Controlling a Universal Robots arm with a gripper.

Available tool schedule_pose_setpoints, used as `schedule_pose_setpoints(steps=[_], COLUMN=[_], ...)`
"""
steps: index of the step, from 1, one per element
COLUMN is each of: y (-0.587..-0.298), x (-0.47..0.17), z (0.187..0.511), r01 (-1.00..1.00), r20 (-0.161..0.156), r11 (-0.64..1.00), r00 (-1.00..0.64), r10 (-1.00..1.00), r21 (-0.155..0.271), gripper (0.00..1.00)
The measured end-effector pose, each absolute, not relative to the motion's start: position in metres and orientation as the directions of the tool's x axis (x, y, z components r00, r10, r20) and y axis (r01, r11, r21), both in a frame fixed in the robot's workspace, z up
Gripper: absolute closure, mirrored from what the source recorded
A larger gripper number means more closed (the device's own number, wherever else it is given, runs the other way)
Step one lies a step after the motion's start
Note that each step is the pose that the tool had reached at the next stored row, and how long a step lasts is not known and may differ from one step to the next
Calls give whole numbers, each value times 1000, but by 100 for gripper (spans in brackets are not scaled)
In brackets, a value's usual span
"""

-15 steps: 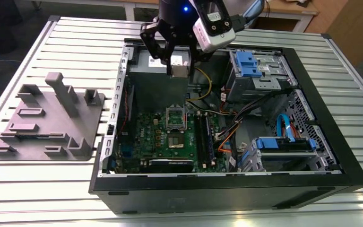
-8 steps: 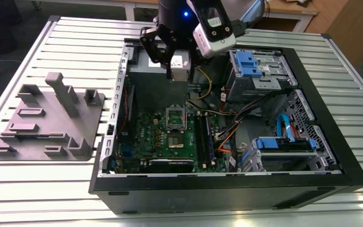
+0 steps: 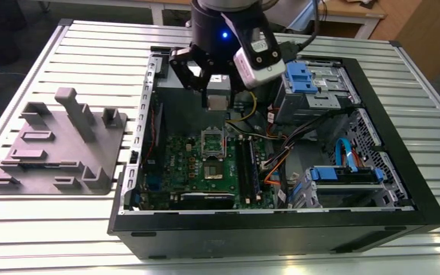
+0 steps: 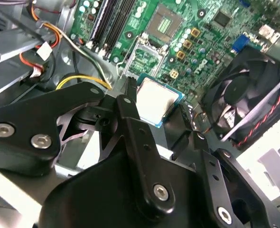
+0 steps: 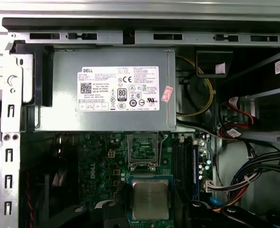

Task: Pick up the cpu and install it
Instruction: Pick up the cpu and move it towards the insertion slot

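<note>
My gripper [image 3: 217, 98] hangs over the back of the open computer case, shut on the cpu [image 3: 217, 103], a small square chip with a silver-grey top. In both wrist views the cpu [image 4: 155, 99] [image 5: 150, 198] sits between the black fingers [image 4: 127, 97], held flat and clear of the board. The metal-framed socket [image 3: 212, 143] lies on the green motherboard [image 3: 181, 166], below and slightly in front of the chip. Its hinged frame [image 5: 142, 148] stands open in the first wrist view.
A silver power supply [image 5: 111, 95] fills the case's back corner beside the gripper. Cables [image 3: 281, 143], blue drive cages [image 3: 311, 77], memory slots [image 3: 248, 166] and a black fan [image 4: 244, 90] crowd the case. A grey plastic fixture [image 3: 59, 146] stands on the slatted table at the exterior view's left.
</note>
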State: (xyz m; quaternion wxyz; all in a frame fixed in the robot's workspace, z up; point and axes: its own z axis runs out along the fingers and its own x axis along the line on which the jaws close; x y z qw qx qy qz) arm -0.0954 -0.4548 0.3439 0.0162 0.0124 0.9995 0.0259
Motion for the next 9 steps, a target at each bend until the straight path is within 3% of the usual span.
schedule_pose_setpoints(steps=[9], y=[-466], x=[-95], z=[332], r01=[24], r20=[-31], r11=[998], r00=[-999], r10=[26], r21=[52], gripper=[53])
